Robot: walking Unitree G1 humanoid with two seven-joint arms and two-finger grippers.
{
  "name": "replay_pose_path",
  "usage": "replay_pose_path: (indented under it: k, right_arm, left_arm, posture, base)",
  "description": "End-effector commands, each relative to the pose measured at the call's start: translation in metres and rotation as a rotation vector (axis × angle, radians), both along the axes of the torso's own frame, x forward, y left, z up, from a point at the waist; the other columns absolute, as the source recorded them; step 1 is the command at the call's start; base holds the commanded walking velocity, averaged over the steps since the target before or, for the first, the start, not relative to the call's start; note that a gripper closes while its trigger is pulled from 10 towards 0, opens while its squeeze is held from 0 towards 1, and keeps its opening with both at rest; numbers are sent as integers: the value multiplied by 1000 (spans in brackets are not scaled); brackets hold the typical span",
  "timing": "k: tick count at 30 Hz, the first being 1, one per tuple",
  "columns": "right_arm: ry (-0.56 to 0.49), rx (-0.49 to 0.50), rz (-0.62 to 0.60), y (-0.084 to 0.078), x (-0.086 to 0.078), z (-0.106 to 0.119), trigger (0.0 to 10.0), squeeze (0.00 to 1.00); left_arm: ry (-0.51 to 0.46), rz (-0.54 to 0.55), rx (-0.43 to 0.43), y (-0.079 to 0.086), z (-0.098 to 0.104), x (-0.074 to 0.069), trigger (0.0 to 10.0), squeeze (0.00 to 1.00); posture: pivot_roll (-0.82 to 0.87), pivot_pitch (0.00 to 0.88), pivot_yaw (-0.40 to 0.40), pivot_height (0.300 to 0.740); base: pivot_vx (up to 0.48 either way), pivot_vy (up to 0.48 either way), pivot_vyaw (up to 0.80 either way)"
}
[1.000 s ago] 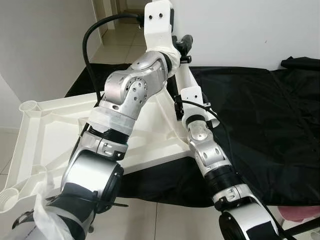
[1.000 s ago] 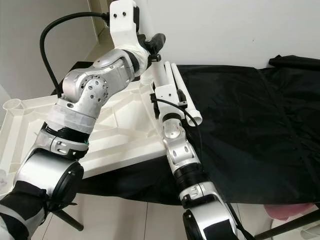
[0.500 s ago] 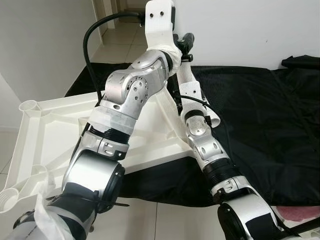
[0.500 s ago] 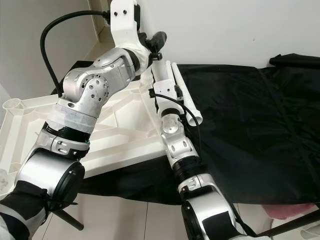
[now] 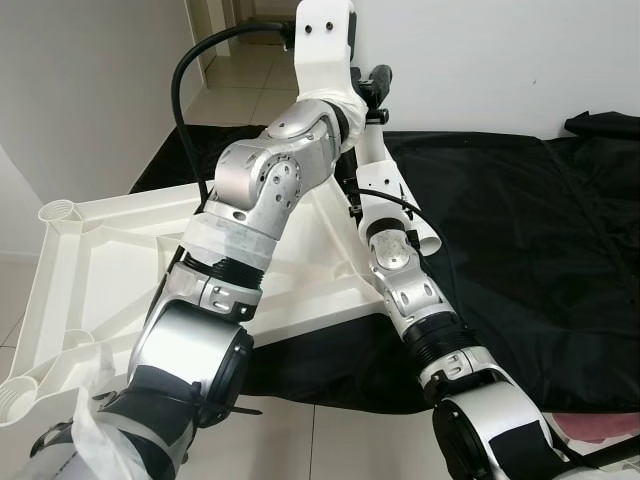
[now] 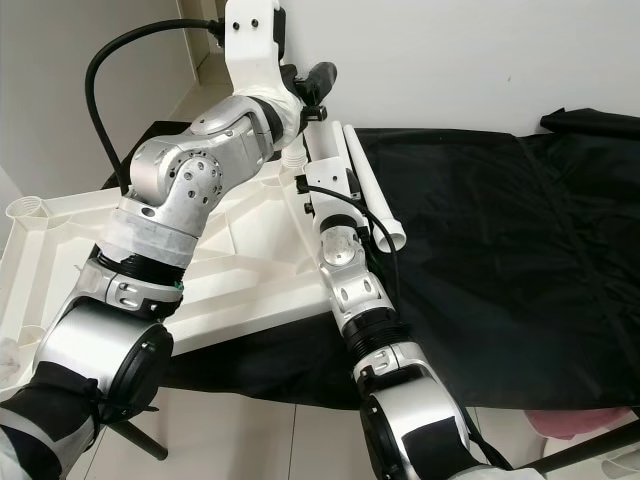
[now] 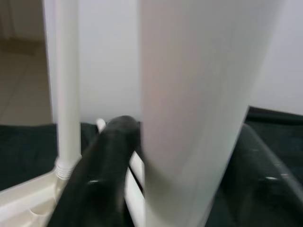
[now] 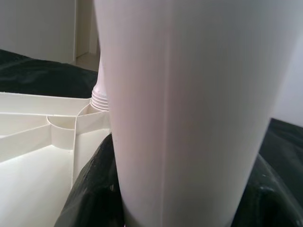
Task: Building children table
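Both jaws were closed on one white leg (image 6: 322,150); left gripper (image 6: 312,95) above right gripper (image 8: 180,198), apparently steadying it upright. Its foot was beside the upturned tabletop (image 5: 100,260).

Left wrist camera: a thick white leg (image 7: 194,104) stood upright, blurred by closeness, running out of frame at both ends. The left gripper (image 7: 182,189) was clamped on it, one black finger (image 7: 102,175) pressed against one side of the leg and a second dark finger on the opposite side. Beside the leg, on the first finger's side, a thinner white post (image 7: 66,90) stood upright, ending in a ribbed collar seated in a white socket of the table top (image 7: 26,201). Black cloth (image 7: 23,146) lay behind the post; a pale wall (image 7: 109,56) rose between post and leg.
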State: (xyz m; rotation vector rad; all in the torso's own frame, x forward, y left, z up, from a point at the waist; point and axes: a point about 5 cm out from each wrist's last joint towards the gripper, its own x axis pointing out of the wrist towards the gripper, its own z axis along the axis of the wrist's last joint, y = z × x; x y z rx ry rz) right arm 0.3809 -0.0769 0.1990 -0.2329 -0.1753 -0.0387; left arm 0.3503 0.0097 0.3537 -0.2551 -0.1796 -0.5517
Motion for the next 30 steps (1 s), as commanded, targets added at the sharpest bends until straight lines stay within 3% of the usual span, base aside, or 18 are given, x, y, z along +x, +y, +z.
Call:
replay_pose_path:
  k: [1,5,6,7,8,13,15,18,21,23,26,30]
  right_arm:
    - [-8,47,-4,2,1,5,10000,0]
    - [-6,71,-4,1,1,6,10000,0]
    - [-7,98,-7,0,2,7,10000,0]
    - [-7,98,-7,0,2,7,10000,0]
    - [-5,130,-13,-2,2,8,10000,0]
    - [5,196,-28,-7,3,10,10000,0]
    - [23,264,-34,-11,4,9,10000,0]
    - [25,291,-28,-13,4,8,10000,0]
    - [-7,337,-9,-16,3,11,10000,0]
    - [-7,337,-9,-16,3,11,10000,0]
    - [-99,374,33,-24,-4,18,10000,0]
    - [-111,366,42,-29,-7,17,10000,0]
  left_arm:
    - [-78,-112,15,-8,6,-9,10000,1000]
    - [-100,-145,22,-11,6,-13,10000,1000]
    - [-120,-172,31,-13,7,-16,10000,247]
    - [-120,-172,31,-13,7,-16,10000,247]
    - [-139,-212,25,-16,9,-20,10000,0]
    - [-163,-306,5,-19,11,-29,10000,0]
    - [-155,-370,-52,-17,10,-36,10000,0]
    - [-138,-379,-89,-13,9,-37,10000,0]
    - [-90,-348,-177,5,3,-34,10000,0]
    - [-90,-348,-177,5,3,-34,10000,0]
    - [-47,-238,-241,32,-15,-26,10000,0]
    - [-40,-193,-245,40,-24,-25,10000,0]
  posture:
    - [19,0,44,740]
    - [12,0,56,740]
    - [11,0,59,740]
    - [11,0,59,740]
    - [11,0,65,740]
    - [18,0,60,740]
    - [42,0,41,740]
    - [44,1,40,740]
    - [48,6,35,740]
    - [48,6,35,740]
    - [36,5,28,740]
    - [26,8,22,740]
  base:
    - [0,0,0]
    - [0,0,0]
    - [0,0,0]
    - [0,0,0]
    - [0,0,0]
    - [0,0,0]
    - [0,0,0]
    - [0,0,0]
    - [0,0,0]
    - [0,0,0]
    - [0,0,0]
    - [0,0,0]
